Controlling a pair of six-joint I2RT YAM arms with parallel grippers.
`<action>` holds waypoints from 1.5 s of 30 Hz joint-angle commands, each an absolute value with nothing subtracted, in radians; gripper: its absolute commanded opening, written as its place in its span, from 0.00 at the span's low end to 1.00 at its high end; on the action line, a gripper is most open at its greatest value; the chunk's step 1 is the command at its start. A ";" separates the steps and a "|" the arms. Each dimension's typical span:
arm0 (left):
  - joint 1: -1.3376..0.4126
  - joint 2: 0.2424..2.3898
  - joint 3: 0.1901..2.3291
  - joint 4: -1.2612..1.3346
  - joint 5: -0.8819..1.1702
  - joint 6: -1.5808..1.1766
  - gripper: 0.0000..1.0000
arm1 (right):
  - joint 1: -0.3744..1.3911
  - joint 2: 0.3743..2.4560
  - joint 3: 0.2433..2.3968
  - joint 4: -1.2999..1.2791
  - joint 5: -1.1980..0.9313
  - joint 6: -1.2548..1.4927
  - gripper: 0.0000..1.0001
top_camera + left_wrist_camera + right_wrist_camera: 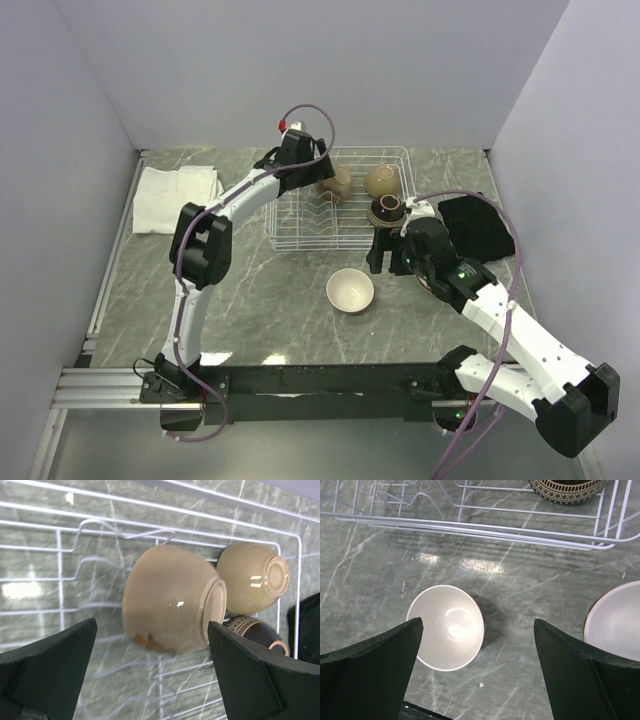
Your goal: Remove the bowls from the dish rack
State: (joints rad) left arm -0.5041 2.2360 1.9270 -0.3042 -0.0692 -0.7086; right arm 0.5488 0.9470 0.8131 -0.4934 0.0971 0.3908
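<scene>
**Unloading partly done.** The white-lined bowl [350, 291] and the dark-rimmed bowl [616, 622] stand on the worktop [250, 300] just in front of the dish rack [300, 225], which sits midway along the far edge. 3 bowls remain in its right half: the left tan bowl [170, 597], the right tan bowl [252, 577] and the patterned dark bowl [387, 210]. The left gripper [152, 627], fingers spread and empty, straddles the left tan bowl; the right gripper [388, 255], equally released, hangs over the 2 unloaded bowls.

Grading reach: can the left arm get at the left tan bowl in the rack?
Likely yes: the left gripper hangs open over that bowl, a finger either side, nothing in between, and the rack is open on top.
</scene>
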 commanded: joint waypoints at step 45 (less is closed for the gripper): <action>-0.646 1.450 1.043 -0.448 -0.008 -0.741 0.99 | 0.529 1.184 1.052 -0.362 0.141 0.324 1.00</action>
State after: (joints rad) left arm -0.6037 1.4841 1.1015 -0.3553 -0.0387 -0.6621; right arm 0.5385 1.1419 0.9920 -0.4129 0.1158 0.3496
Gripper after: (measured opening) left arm 0.994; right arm 0.996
